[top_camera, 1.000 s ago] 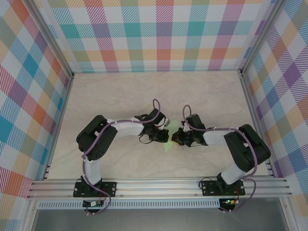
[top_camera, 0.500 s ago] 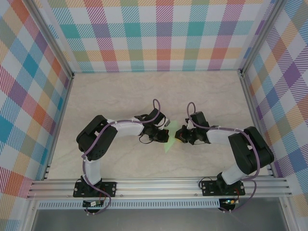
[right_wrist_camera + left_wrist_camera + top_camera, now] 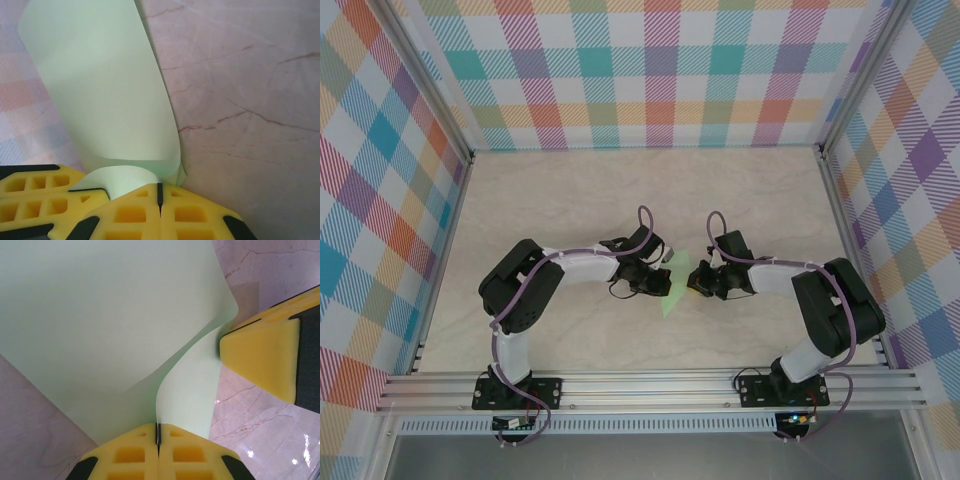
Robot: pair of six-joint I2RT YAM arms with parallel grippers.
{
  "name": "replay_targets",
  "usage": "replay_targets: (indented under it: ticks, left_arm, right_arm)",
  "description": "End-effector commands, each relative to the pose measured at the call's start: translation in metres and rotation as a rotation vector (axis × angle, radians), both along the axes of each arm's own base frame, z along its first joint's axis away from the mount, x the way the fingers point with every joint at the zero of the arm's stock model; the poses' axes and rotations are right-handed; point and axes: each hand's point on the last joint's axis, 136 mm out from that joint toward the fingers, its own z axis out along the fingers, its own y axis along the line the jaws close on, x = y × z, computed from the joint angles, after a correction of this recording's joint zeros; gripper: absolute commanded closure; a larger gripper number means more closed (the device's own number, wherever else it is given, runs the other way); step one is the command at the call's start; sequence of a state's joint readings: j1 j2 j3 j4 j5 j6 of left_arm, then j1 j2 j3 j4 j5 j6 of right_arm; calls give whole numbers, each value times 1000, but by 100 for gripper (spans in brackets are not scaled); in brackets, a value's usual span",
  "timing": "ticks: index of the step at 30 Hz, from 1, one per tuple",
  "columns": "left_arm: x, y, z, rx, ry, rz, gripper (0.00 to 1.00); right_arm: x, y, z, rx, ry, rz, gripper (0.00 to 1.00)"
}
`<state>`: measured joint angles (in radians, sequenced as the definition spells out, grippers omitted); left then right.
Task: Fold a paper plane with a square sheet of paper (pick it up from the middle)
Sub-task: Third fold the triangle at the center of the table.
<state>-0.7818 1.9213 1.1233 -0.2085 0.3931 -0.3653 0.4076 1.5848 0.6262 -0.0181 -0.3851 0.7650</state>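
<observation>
- The desk [image 3: 580, 190] has a pale cream top that looks like marble, with thin reddish-brown veins and a slight shine.
- A back wall [image 3: 650, 70], a left wall [image 3: 380, 200] and a right wall [image 3: 910, 170] close in the desk, all in a pastel check of teal, orange, purple, pink and green.
- Grey metal posts [image 3: 420, 75] run along the corners where the walls meet.
- Silver metal rails [image 3: 640, 388] cross the near edge of the desk.
- Below them lies a slotted strip [image 3: 650, 424], then a grey floor [image 3: 650, 455].
</observation>
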Motion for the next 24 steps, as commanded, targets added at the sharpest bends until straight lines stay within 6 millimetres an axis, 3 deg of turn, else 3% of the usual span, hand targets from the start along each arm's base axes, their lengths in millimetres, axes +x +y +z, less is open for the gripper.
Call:
replay_targets:
  ticks: [1,4,10,13,20,24]
  left_arm:
    - [-8,8,-17,55,39,-19,98]
    - [-9,8,-16,52,42,-25,98]
    - [-10,5,-14,39,48,-42,97]
    - [-10,3,-13,34,50,-50,97]
    - [-9,0,-13,27,50,-60,97]
    - [-16,7,-17,56,74,-68,97]
  right_arm:
    - [-7,-19,-14,-104,38,-10,100]
    - [-5,-16,-5,-85,24,-8,100]
    - [7,9,42,72,-70,44,100]
    - [11,13,47,95,-78,50,99]
    - [20,3,16,-9,-34,22,100]
    - [15,-8,-7,-79,14,3,100]
